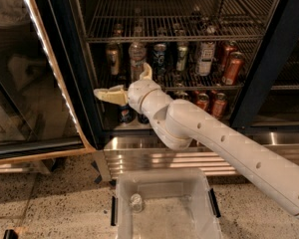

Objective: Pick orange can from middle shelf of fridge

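The gripper [122, 79] is hovering at the open front of the fridge [70, 54], its two cream-yellow fingers [109, 95] tapering to blunt tips and standing spread wide. Right behind the claw a rounded white wrist [142, 93] is showing thin tan rings, then swelling into a fat, smooth white elbow [182, 126]. Further back from the claw the long white forearm [249, 163] is running as a plain tube, carrying a row of small dark dots — screws or holes, hard to say.

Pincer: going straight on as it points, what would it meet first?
Probably the leftmost can on the middle shelf; the open pincer, just below-right of it, aims up-left, though depth is unclear.
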`<state>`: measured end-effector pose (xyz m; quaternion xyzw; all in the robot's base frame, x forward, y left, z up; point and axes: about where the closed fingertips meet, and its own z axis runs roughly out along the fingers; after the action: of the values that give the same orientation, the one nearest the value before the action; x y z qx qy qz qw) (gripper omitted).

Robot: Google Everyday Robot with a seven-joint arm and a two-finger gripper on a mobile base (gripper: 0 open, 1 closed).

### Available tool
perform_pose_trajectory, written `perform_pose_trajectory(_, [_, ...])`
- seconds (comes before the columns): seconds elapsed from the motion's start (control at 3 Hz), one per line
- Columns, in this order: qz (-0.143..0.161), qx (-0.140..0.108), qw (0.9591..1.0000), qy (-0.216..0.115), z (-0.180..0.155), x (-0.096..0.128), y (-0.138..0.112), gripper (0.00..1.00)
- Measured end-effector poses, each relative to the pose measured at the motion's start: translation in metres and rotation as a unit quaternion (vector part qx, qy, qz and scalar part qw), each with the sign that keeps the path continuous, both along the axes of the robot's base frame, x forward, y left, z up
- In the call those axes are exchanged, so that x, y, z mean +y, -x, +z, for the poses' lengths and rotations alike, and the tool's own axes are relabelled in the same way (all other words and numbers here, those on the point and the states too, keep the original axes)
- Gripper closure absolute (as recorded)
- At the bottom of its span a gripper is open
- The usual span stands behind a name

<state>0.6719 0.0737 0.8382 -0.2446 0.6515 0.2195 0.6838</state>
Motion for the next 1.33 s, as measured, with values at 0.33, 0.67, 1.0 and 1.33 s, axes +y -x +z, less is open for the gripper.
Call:
perform_pose_trajectory(0.33, [-0.020,0.016,0.9997,0.004,-0.013,0.011,-0.005,0.00])
perform_pose_trajectory(0.67, [-0.044,0.026,0.9987,0.010,-0.025,0.015,-0.011,0.00])
perform_pose_trajectory(1.0, [-0.071,0.028,0.9971,0.010,-0.035,0.018,-0.016,0.16])
perform_pose_trajectory(1.33, [-0.092,0.026,0.9954,0.007,-0.044,0.018,-0.021,0.23])
